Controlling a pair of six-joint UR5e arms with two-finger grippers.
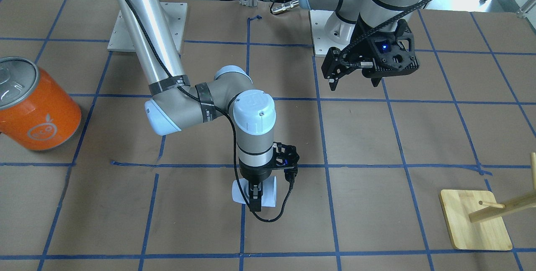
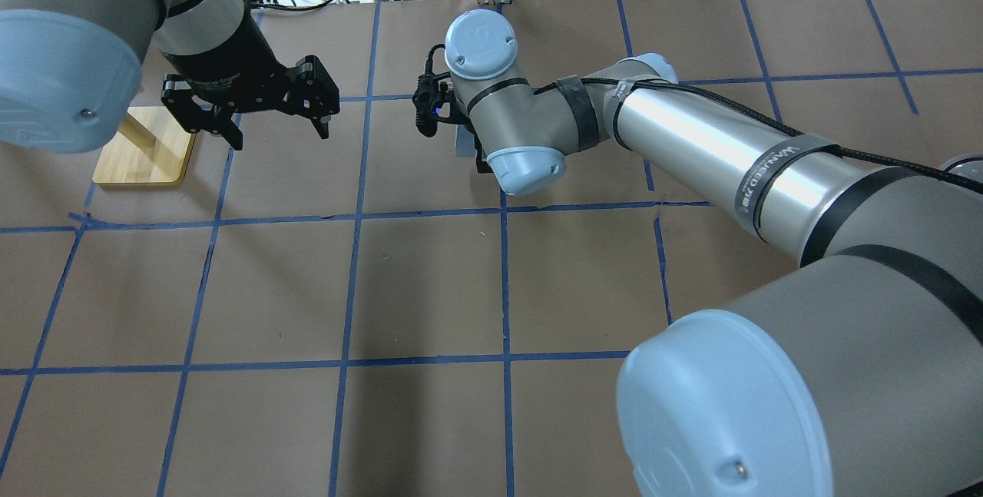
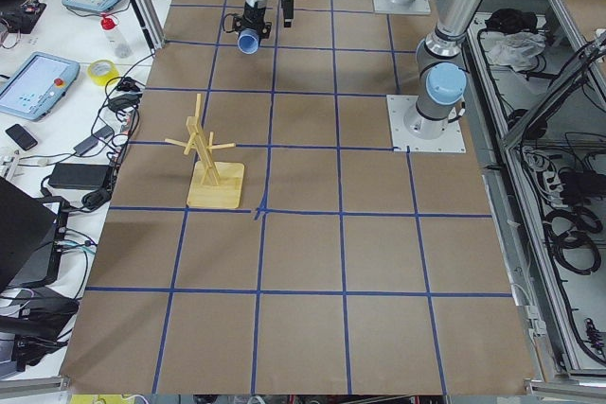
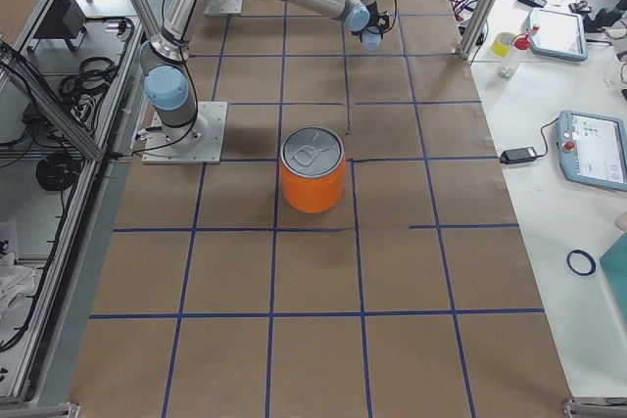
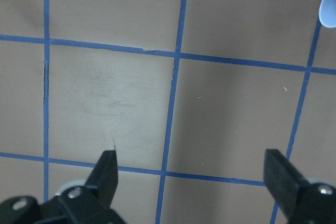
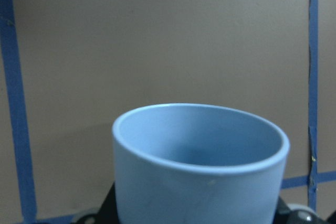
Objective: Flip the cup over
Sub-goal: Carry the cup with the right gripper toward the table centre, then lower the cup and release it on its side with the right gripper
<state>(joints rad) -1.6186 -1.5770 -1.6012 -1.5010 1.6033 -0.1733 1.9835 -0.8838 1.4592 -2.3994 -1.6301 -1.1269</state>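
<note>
The cup [image 1: 267, 191] lies on its side inside the right gripper [image 1: 254, 195], on the part of the counter [image 1: 377, 204] that is far from the robot's base. Its long axis is level and goes across the line on which the fingers [image 1: 253, 204] close. The right wrist view shows the open mouth turned toward the camera's side, with the bluish inside visible. The fingers point down from above and are closed on a thin part of the cup, one on each side, and they hold nothing else. I cannot tell if the cup touches the counter or hangs just above it. The left gripper [image 1: 354, 79] hovers well apart, nearer to the base, with its own fingers [image 5: 107, 169] spread wide and empty. In my judgement the flip belongs to the right arm, because only a turn of its wrist is needed to bring the axis upright.
</note>
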